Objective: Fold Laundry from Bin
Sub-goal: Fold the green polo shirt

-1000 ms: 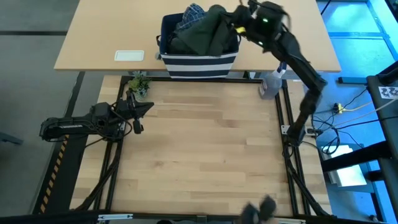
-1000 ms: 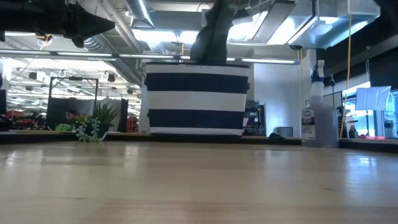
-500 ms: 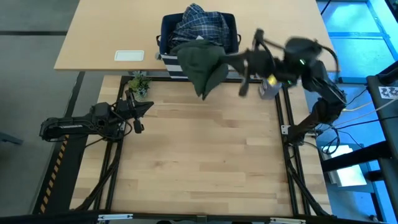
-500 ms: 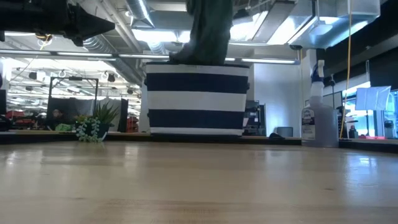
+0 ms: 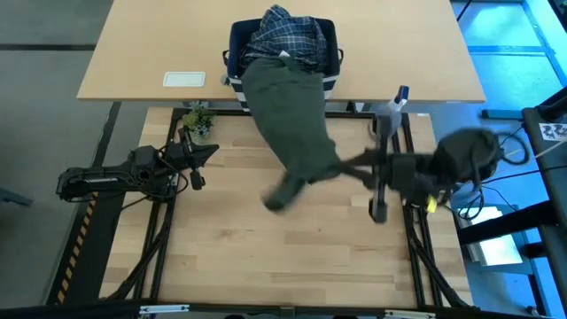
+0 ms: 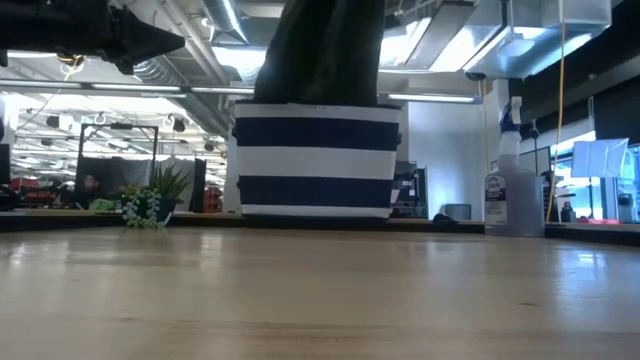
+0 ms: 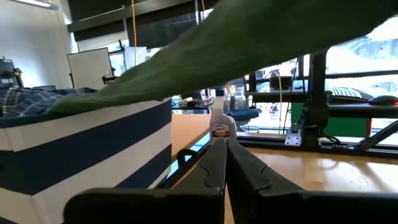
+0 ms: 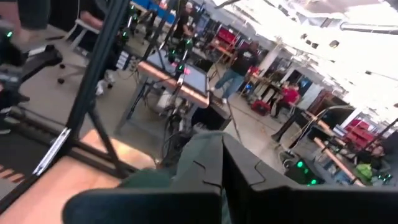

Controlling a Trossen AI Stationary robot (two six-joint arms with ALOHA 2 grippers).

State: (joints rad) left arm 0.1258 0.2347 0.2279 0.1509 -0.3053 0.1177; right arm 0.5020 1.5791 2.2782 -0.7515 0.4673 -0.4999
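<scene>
High view: the right arm reaches in from the right side of the frame, held high and pointing left across the middle of the wooden table (image 5: 266,257). Its right gripper (image 5: 341,166) sits just right of the frame's center, with its fingers squeezed tight on the dark olive-green garment (image 5: 288,120). The garment is stretched in a long band from the bin (image 5: 330,81) at the top center down to the gripper. One loose end of it hangs lower, near the middle of the frame. The other end still lies over the bin's front edge.

The blue-and-white plaid shirt (image 5: 285,31) sits in the bin, at the top center. The bin is navy with white stripes and stands on the far light table, just behind the wooden one.

The left arm lies flat on the left side of the frame, pointing right. Its left gripper (image 5: 205,155) is well apart from the cloth, with its fingers pressed together and nothing in them. In the left wrist view the two dark fingers (image 7: 214,168) touch each other, with the striped bin and green cloth ahead of them.

A small green plant (image 5: 199,120) stands in the upper left part of the wooden table. A clear spray bottle (image 5: 390,115) stands at the upper right.

In the low view the green garment rises out of the bin at the top center.
</scene>
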